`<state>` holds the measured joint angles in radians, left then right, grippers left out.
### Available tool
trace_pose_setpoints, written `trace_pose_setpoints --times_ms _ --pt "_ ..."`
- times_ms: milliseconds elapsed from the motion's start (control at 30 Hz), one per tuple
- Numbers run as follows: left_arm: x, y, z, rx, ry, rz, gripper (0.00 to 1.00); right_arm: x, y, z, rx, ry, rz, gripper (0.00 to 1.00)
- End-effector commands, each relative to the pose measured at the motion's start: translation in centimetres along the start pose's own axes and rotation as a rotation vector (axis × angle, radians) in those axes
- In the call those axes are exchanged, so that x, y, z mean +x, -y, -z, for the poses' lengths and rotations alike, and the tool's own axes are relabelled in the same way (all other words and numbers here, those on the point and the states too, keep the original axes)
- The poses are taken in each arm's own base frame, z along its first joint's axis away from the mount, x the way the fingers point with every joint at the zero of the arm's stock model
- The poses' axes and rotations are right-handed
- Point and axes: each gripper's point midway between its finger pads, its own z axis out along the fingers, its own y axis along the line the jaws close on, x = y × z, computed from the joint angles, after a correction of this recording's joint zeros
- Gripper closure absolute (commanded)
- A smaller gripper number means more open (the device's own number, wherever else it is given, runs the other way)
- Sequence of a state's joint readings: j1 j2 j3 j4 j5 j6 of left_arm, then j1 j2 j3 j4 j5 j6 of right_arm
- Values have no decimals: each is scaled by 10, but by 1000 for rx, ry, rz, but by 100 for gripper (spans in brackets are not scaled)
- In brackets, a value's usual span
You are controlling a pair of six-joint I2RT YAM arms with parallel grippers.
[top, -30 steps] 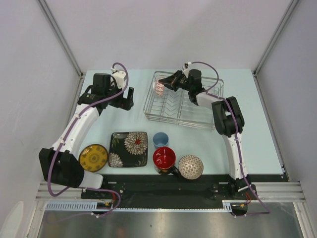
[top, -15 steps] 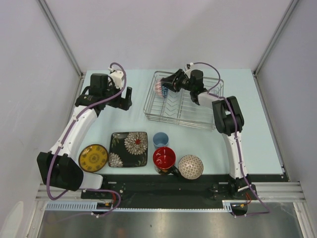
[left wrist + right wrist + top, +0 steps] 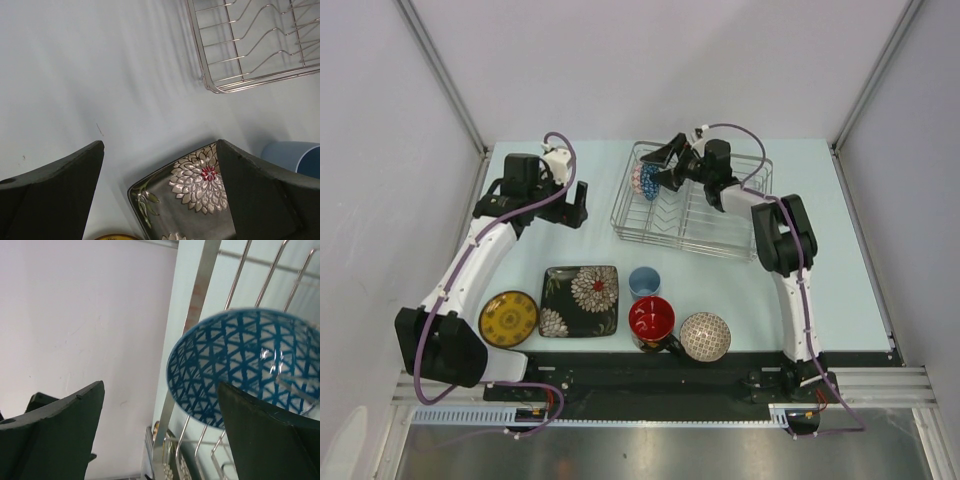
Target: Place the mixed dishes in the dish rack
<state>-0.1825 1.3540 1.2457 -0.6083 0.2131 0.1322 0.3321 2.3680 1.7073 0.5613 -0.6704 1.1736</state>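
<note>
The dish rack [image 3: 712,216] stands at the back of the table. A blue patterned bowl [image 3: 643,181] leans on its edge at the rack's left end, filling the upper right of the right wrist view [image 3: 240,365]. My right gripper [image 3: 663,165] is open just beside the bowl, its fingers apart and off it. My left gripper [image 3: 571,204] hangs open and empty left of the rack, above the table. Near the front lie the yellow plate [image 3: 509,318], black square floral plate [image 3: 581,300], light-blue cup [image 3: 644,282], black mug with red inside [image 3: 652,320] and beige-pink bowl [image 3: 705,336].
In the left wrist view the floral plate [image 3: 200,200] shows between my open fingers, with the rack's corner [image 3: 215,87] at upper right and the cup [image 3: 295,157] at the right edge. Grey walls close in the table on three sides.
My right gripper has opened and let go of the blue bowl, which now rests on edge in the rack's left end. The left arm has hardly moved.
</note>
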Motion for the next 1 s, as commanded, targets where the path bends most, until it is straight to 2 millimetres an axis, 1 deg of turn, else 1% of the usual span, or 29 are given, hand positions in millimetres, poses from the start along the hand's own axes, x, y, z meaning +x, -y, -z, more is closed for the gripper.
trace_pose_setpoints --times_ms 0,33,67,100,133,167,200,233,267,300,333,367,400,433,467,500,533,567,600,633,667,700,767,800,833,867,900,933,967 --pt "-8 3 11 10 54 -8 0 -3 -71 36 -23 3 162 0" --pt "-8 3 11 10 54 -9 0 5 -88 49 -11 -6 204 0" --pt "-9 3 12 10 57 -8 0 4 -92 56 43 11 238 0" --pt "-10 3 12 7 61 -8 0 19 -73 70 193 -36 206 0" --pt "-11 2 13 6 64 -7 0 21 -97 90 237 -28 394 0" --pt "-12 3 13 11 69 -10 0 22 -91 95 399 40 483 0" --pt "-13 4 13 12 72 -7 0 42 -76 115 568 -20 550 0" --pt "-13 3 12 13 71 -8 0 45 -77 125 653 -34 689 0" --pt "-14 4 12 19 71 -6 0 49 -91 136 775 28 804 0" --pt "-14 4 12 16 69 -1 0 61 -87 154 871 -5 840 0" --pt "-15 4 12 18 70 0 0 67 -92 164 911 7 882 0" --pt "-16 5 14 19 70 1 0 87 -106 181 928 38 929 0" --pt "-18 4 15 15 74 0 0 97 -108 195 946 54 922 0" --pt "-19 4 16 13 77 -1 0 110 -106 206 951 49 897 0" --pt "-19 4 17 12 79 -1 0 129 -106 227 910 8 852 0" --pt "-18 3 17 8 81 -8 0 147 -97 241 910 -53 830 0" --pt "-18 2 17 2 78 -7 0 162 -98 252 875 -89 821 0" --pt "-17 1 16 0 75 -7 0 172 -97 263 875 -82 792 0" --pt "-15 2 15 0 68 -6 0 196 -96 288 877 -131 814 2" --pt "-15 2 14 3 63 -4 0 201 -95 300 901 -130 814 4" --pt "-16 3 15 9 66 -3 0 202 -92 313 943 -110 817 6" --pt "-17 3 15 9 69 7 0 207 -87 333 988 -114 778 10" --pt "-21 5 16 15 78 14 0 221 -82 343 1001 -143 736 11" --pt "-23 6 16 23 82 27 0 227 -78 349 1023 -148 685 11" --pt "-24 7 15 28 78 31 0 238 -69 351 1038 -186 677 11" --pt "-26 8 17 33 78 35 0 247 -66 351 1037 -213 666 11" --pt "-27 9 18 38 77 43 0 257 -64 351 1034 -236 673 11" --pt "-28 10 19 41 79 41 0 274 -63 351 1010 -264 698 11" --pt "-28 10 20 40 77 37 0 284 -64 353 996 -278 715 11"
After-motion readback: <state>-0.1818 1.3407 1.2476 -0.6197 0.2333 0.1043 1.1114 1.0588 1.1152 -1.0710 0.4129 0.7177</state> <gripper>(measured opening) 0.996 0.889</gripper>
